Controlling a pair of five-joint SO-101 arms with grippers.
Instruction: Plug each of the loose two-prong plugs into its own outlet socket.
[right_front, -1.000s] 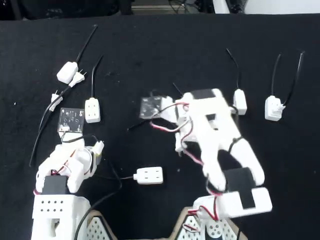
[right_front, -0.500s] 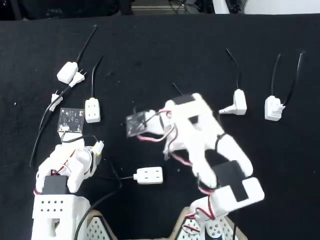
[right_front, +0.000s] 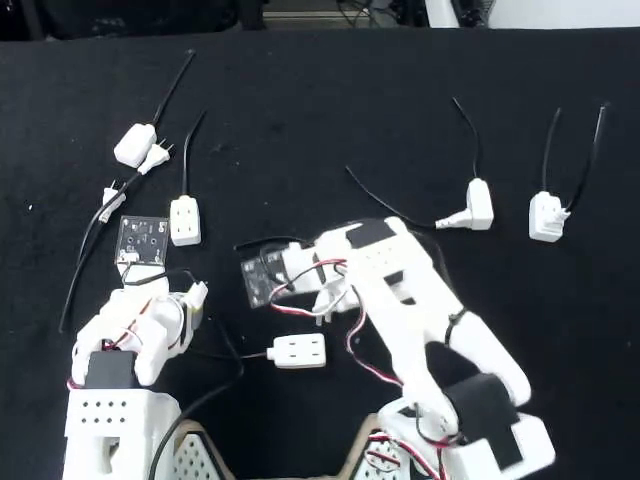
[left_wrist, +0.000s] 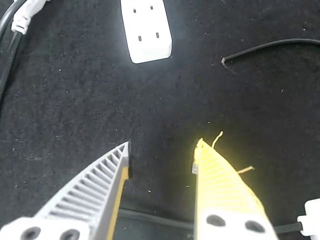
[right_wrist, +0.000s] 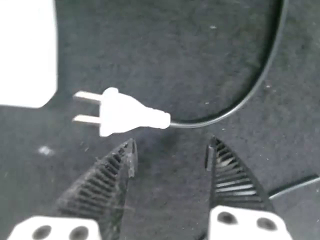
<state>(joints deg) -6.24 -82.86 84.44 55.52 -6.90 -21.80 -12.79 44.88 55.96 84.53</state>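
right gripper (right_wrist: 171, 144): released, jaws wide apart, nothing between them; hovers low over the table (right_wrist: 200, 45).
plug (right_wrist: 125, 116): white, lying flat just ahead of the right fingertips, nearer 1 jaw than the other.
prongs (right_wrist: 87, 107): 2, aimed at the white outlet block (right_wrist: 27, 50); small gap, not inserted.
cord (right_wrist: 200, 123): black, leaves the plug's rear and curves away past the other jaw.
handling: judged light, hard moulded plastic, smooth, so it may slip in a loose pinch. Cord looks springy and will likely twist the body once lifted.
grip point: flat sides of the body behind the prongs; stay off the prongs and the cord.
risk: the block looks light too and may slide under push; prongs must sit square to the slots.
left gripper (left_wrist: 162, 144): also released and empty, over bare table; a 4-slot outlet (left_wrist: 146, 30) lies ahead of it, apart.
arms: right arm (right_front: 400, 300) lies across the table centre; left arm (right_front: 130, 340) sits near its base.
far right: corded pair (right_front: 470, 212) looks already mated, well apart from both grippers.
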